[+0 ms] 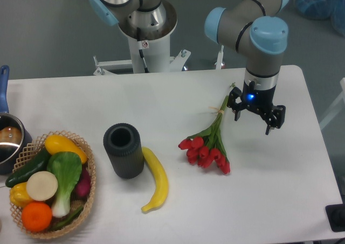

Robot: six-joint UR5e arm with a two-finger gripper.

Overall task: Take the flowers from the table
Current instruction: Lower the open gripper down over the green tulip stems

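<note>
In the fixed camera view, the flowers [207, 141] lie flat on the white table [178, 93], right of centre, red buds toward the near side and stem ends pointing to the far right. The end effector [253, 121] hangs just right of the stem ends with its fingers spread apart, gripping nothing. To the left lie a yellow banana [154, 180] beside an upright dark cylinder [123, 150], with a wicker basket of vegetables [89, 193] at the near left edge and a pot [7, 139] behind it.
</note>
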